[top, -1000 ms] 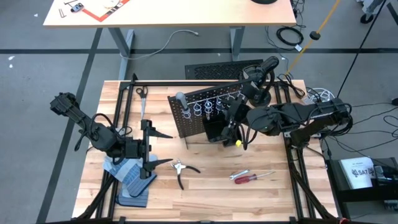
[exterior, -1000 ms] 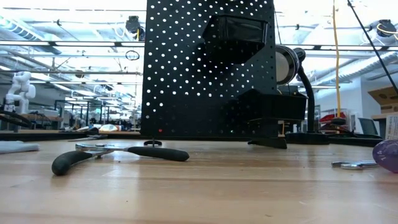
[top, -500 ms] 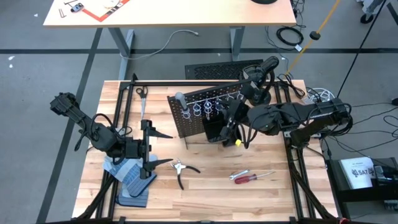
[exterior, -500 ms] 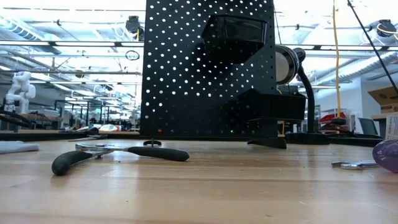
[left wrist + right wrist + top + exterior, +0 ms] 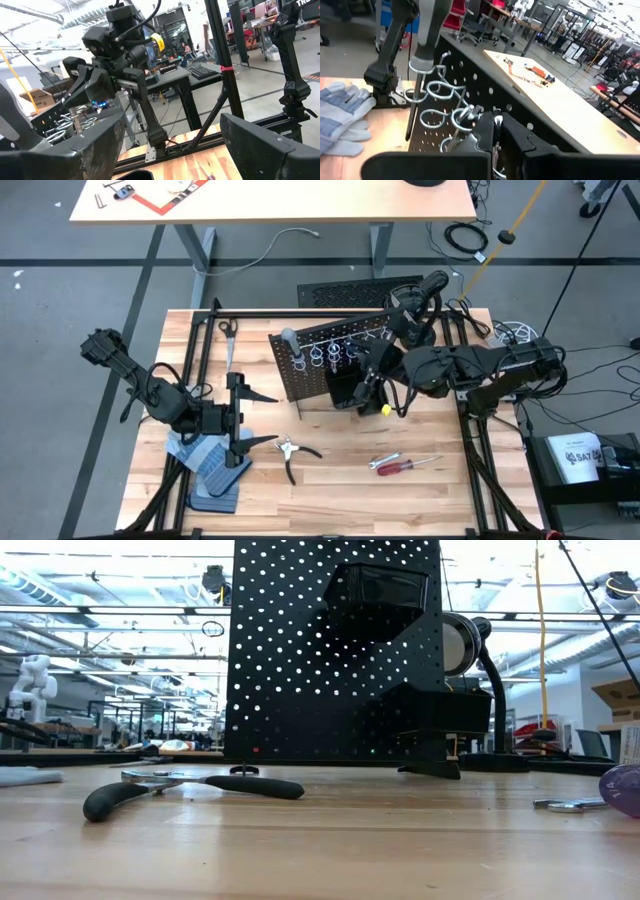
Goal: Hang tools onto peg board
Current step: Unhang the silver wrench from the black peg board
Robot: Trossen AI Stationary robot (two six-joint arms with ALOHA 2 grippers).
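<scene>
Peg board (image 5: 325, 360): black perforated panel, upright near the middle of the wooden surface (image 5: 420, 490), carrying a row of silver rings (image 5: 445, 107) along its top and a black box-shaped bin (image 5: 343, 388) on its front. Grey-handled screwdriver (image 5: 422, 60): hung upright through the end ring, shaft pointing down. Right end effector (image 5: 496, 131): at the rings just above the bin, fingers brought together on a thin silver tool (which tool cannot be told). Left end effector (image 5: 238, 412): fingers wide apart and holding nothing, over the left part of the surface above the blue-grey work gloves (image 5: 205, 455). Black-and-silver pliers (image 5: 291, 452): lying flat in front of the board, beside the gloves. Red-handled screwdriver (image 5: 388, 465): lying flat, front right of the board, with a silver wrench (image 5: 425, 459) just beside it. Scissors (image 5: 228, 330): far left corner of the surface. Ribbed black mat (image 5: 350, 292): behind the board.
</scene>
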